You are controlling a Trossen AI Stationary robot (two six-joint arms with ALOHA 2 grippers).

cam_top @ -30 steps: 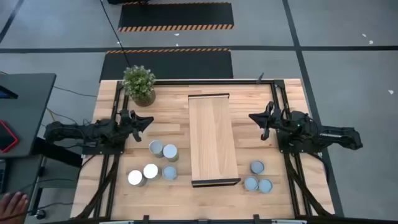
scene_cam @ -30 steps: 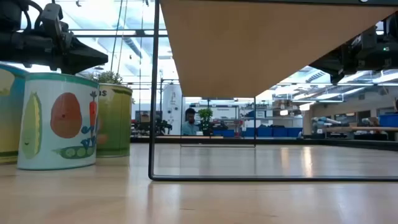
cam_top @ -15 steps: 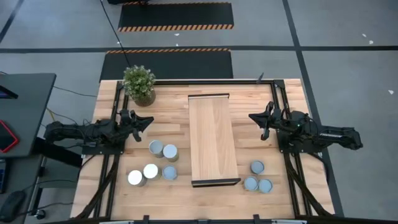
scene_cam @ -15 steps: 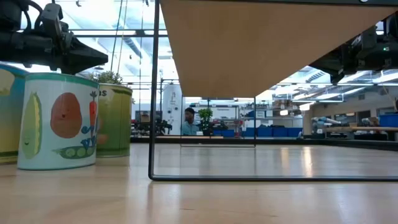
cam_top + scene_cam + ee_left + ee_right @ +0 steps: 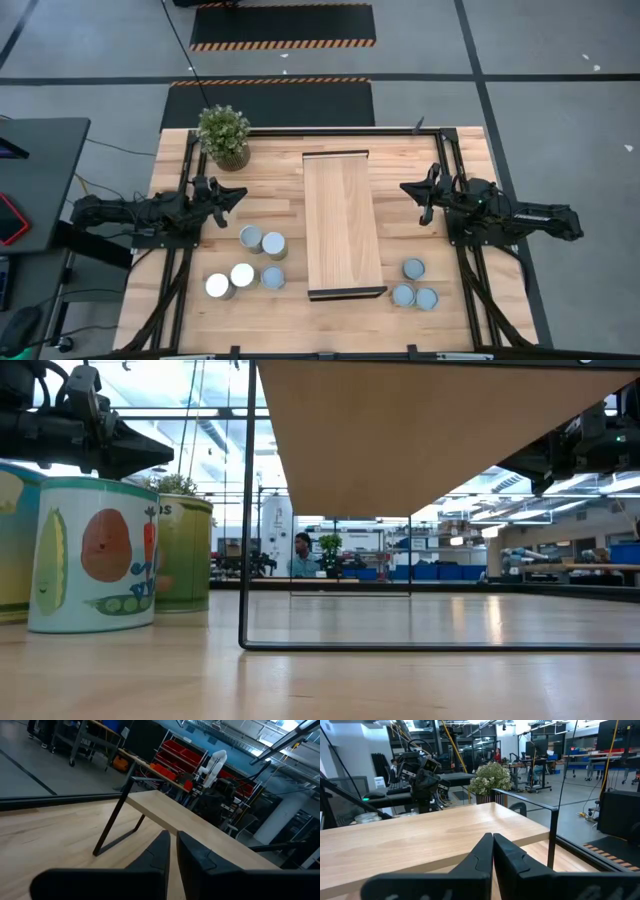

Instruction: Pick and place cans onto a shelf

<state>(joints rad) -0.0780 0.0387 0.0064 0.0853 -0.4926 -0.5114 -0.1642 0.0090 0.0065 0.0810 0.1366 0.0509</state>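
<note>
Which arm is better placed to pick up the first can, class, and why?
Probably the left. The left gripper, shut, hovers close to the five small round silvery cans on its side of the raised light-wood shelf. The right gripper, also shut, sits farther from its three.

Place: a big robot lab or workshop | floor: grey, with black-and-yellow striped mats point(image 5: 283, 26) | racks of red bins point(image 5: 176, 757) | rows of blue bins point(image 5: 440, 572) | a person point(image 5: 302, 555) at a far desk | long ceiling lights
</note>
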